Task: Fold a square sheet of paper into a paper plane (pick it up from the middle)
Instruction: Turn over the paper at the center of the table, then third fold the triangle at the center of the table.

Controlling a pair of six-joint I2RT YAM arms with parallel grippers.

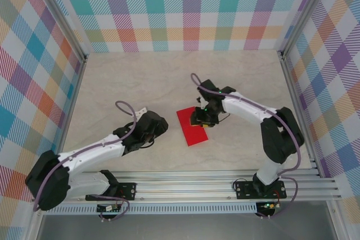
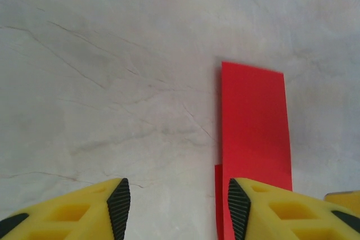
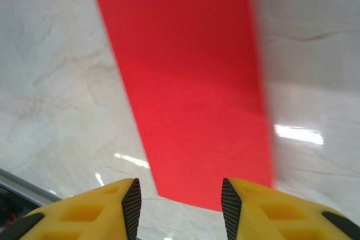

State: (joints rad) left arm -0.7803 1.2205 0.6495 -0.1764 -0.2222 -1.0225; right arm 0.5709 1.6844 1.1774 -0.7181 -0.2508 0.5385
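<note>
The red paper [image 1: 190, 126] lies flat on the table as a folded rectangle, not a pointed dart. In the left wrist view the red paper [image 2: 253, 133] is a tall strip, with a narrow lower layer showing at its left edge. My left gripper [image 2: 177, 209] is open over bare table just left of the strip; its right finger [image 2: 270, 214] overlaps the paper's near end. My right gripper [image 3: 179, 206] is open, hovering above the paper's [image 3: 191, 82] near end. In the top view the right gripper [image 1: 201, 117] sits over the paper's right edge, the left gripper [image 1: 154, 125] to its left.
The pale marble-patterned table [image 1: 169, 77] is boxed in by checked walls on three sides. An aluminium rail [image 1: 185, 186] with the arm bases runs along the near edge. Open table lies behind and to both sides of the paper.
</note>
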